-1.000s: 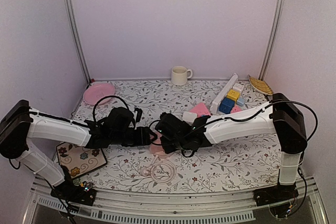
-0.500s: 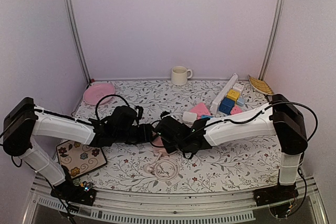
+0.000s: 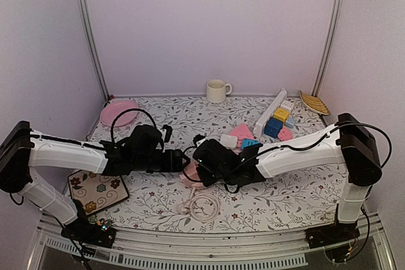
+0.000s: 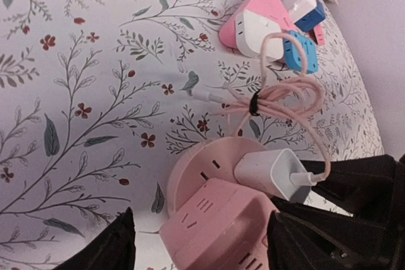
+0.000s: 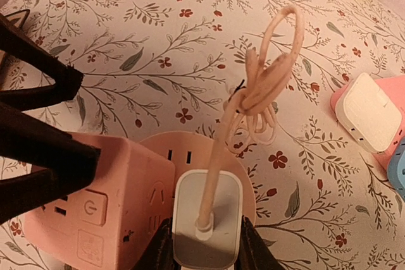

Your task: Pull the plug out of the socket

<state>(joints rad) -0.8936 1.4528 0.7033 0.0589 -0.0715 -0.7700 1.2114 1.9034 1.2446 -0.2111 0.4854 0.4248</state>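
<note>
Socket: the pink socket [image 4: 212, 229] is sitting mid-table, toward the near edge, between both wrists.
Left gripper: the left gripper [image 4: 209, 251] is coming in from 9 o'clock in the top view, its jaws open around the socket's body.
Right gripper: the right gripper [image 5: 205, 245] is reaching in from 3 o'clock, its jaws pinching the white plug [image 5: 205, 222] by its sides.
Plug: it is apparently sitting seated in the socket's round face.
Axis: the plug's long axis is lying in line with the right jaws, its cable [image 5: 266, 80] trailing toward 12 o'clock in the right wrist view.
Pull: a straight draw toward 3 o'clock is looking right.
</note>
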